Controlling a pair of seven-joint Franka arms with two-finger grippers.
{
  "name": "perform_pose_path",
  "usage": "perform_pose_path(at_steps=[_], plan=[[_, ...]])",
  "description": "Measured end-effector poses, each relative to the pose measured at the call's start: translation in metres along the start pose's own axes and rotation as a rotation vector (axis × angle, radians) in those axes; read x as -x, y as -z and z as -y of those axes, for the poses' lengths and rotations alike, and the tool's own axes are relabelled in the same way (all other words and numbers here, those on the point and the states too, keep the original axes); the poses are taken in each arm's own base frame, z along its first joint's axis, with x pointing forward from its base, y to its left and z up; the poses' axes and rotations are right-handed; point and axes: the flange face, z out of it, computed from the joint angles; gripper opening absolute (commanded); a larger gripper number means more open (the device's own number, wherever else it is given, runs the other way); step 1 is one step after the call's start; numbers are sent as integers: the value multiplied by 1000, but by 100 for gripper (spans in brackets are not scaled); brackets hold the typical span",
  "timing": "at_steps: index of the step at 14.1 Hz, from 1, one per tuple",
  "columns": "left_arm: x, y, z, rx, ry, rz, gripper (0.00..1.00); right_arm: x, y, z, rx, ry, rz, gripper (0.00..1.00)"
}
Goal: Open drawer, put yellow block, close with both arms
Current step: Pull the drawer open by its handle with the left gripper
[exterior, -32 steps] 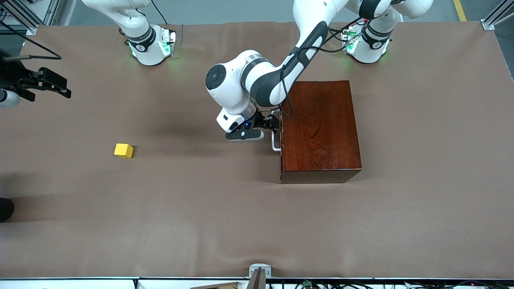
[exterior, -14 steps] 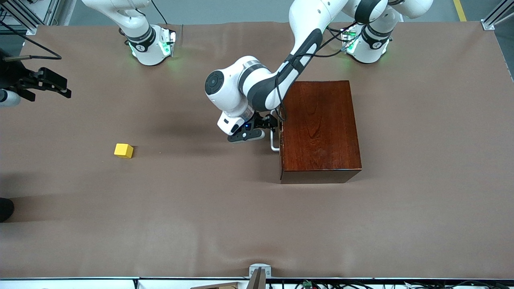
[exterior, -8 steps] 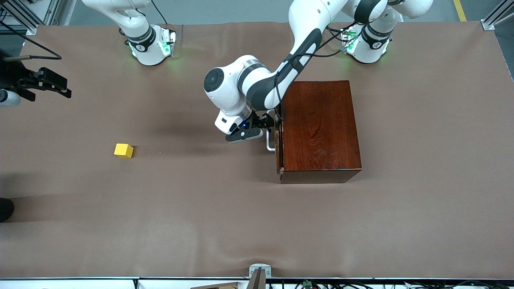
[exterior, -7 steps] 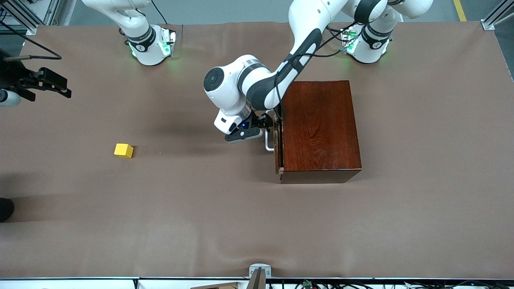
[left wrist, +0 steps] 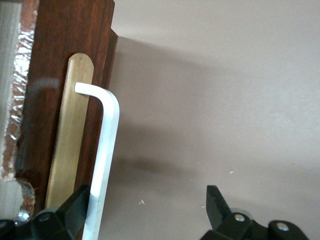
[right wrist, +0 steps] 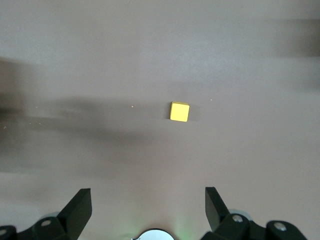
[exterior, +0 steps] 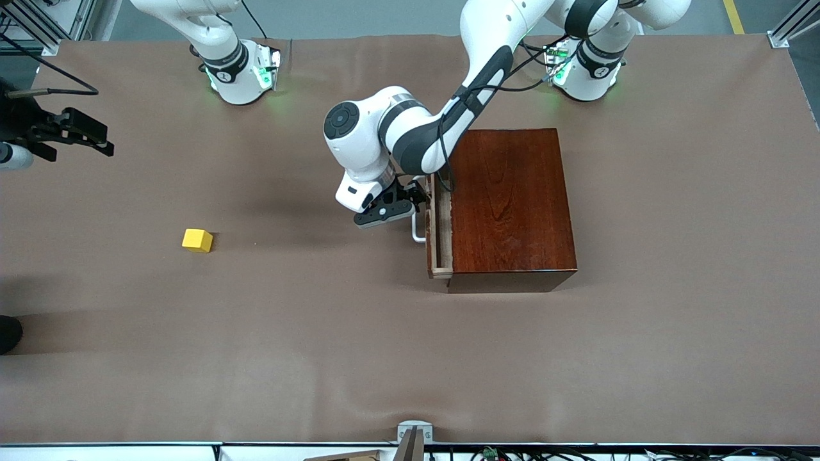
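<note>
The dark mahogany box (exterior: 512, 205) stands toward the left arm's end of the table. Its drawer (exterior: 439, 238) is pulled out a little, showing a strip of pale wood. My left gripper (exterior: 415, 195) is open at the white handle (exterior: 417, 232). In the left wrist view the handle (left wrist: 102, 165) lies just inside one finger (left wrist: 75, 205), which sits between the handle and the drawer front (left wrist: 60, 90); the left gripper (left wrist: 147, 192) is not closed on it. The yellow block (exterior: 196, 240) lies on the table toward the right arm's end. My right gripper (exterior: 96, 137) waits open above the table; its wrist view shows the block (right wrist: 179, 111) well below the gripper (right wrist: 147, 195).
The brown table cloth (exterior: 320, 333) covers the whole table. The two green-lit arm bases (exterior: 243, 73) stand along the edge farthest from the front camera. A grey bracket (exterior: 413, 432) sits at the table's edge nearest the front camera.
My left gripper has moved toward the right arm's end with the handle, and the drawer has slid out a little from the box. The right arm and the yellow block have not moved.
</note>
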Motion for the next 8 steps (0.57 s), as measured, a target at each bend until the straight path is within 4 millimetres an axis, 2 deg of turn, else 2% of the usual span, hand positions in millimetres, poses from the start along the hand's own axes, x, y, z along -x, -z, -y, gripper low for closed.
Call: perform_pose_path(at_steps=[8], plan=[[3,11,-16,140,113,-5,100,0,-1,0,0,-1,2,100]])
